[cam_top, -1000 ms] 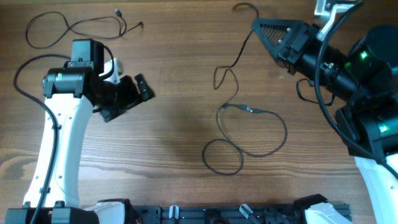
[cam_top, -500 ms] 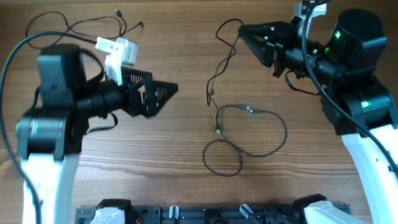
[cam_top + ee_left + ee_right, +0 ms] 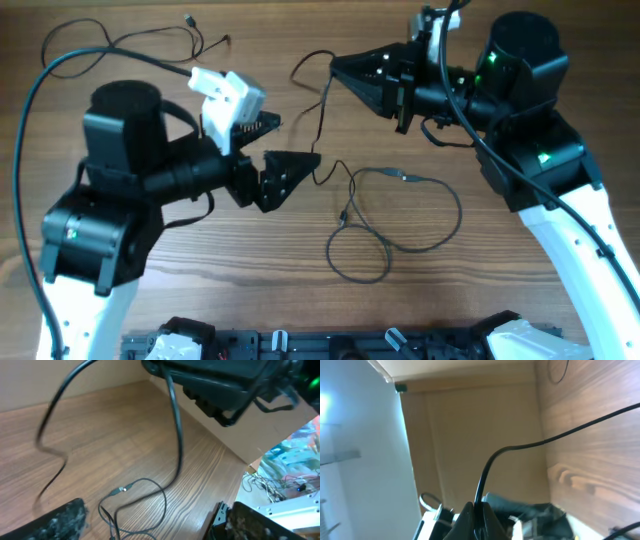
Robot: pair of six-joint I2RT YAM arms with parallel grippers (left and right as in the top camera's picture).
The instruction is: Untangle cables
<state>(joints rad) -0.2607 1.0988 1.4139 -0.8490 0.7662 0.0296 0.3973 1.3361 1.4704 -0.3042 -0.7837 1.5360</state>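
A wooden tabletop (image 3: 250, 260) seen from above. At the far upper left, a thin dark cable (image 3: 150, 33) lies in loose waves. Near the centre, the left claw (image 3: 283, 150) hovers released, its two fingers (image 3: 255, 520) spread wide with nothing between them. Just right of it, a second cable (image 3: 322, 110) hangs in the air and trails down to the tabletop, close to a third cable (image 3: 458, 212) lying in wide loops. Above those loops, the right claw (image 3: 335, 68) is clenched on the hanging cable's upper part.
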